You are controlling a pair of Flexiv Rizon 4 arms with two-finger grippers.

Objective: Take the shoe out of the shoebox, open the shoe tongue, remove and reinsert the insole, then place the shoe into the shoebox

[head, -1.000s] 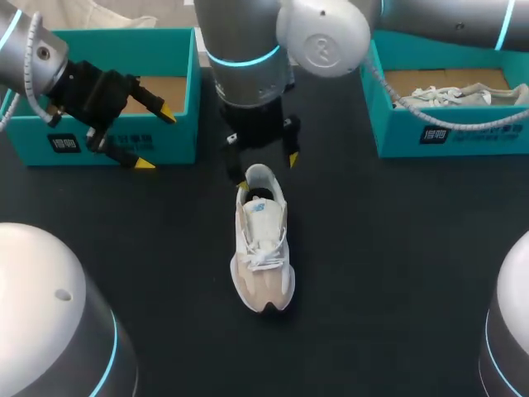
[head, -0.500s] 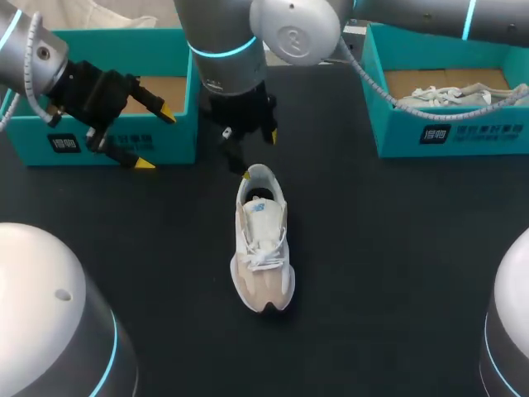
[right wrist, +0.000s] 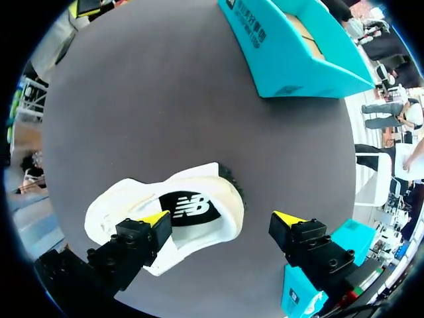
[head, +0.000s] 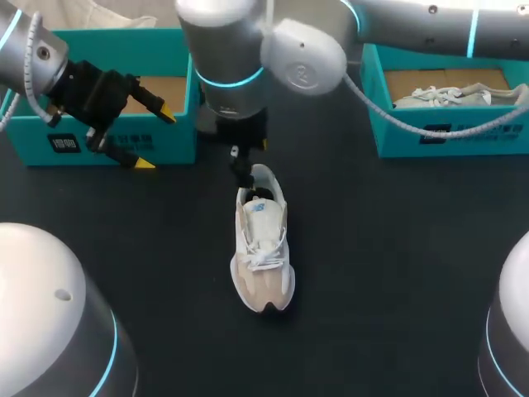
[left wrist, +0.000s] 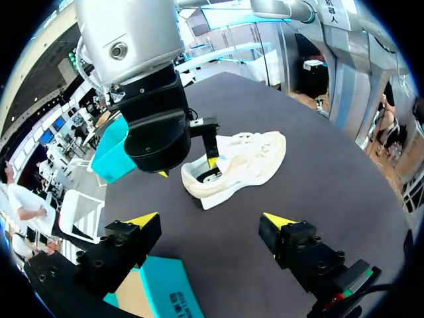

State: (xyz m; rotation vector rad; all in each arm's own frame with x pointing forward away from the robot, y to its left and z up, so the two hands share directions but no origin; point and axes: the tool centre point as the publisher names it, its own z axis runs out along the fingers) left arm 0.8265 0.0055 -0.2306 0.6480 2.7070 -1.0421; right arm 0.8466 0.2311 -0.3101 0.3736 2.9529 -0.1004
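Shoe (head: 263, 240) is unboxed; our right gripper (right wrist: 224, 220) hangs wide-jawed over its collar, left gripper (left wrist: 211, 222) wide too; we judge tongue-opening next.

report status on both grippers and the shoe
Left gripper open, empty, at front wall of left shoebox. Right gripper open, straddling heel rim of shoe. Shoe upright on table, insole in. Second shoe in right shoebox.

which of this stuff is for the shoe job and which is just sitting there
Job: shoe, its insole, left shoebox (likely its box), right hand over the heel.
Lying about: right shoebox, the other shoe inside it.
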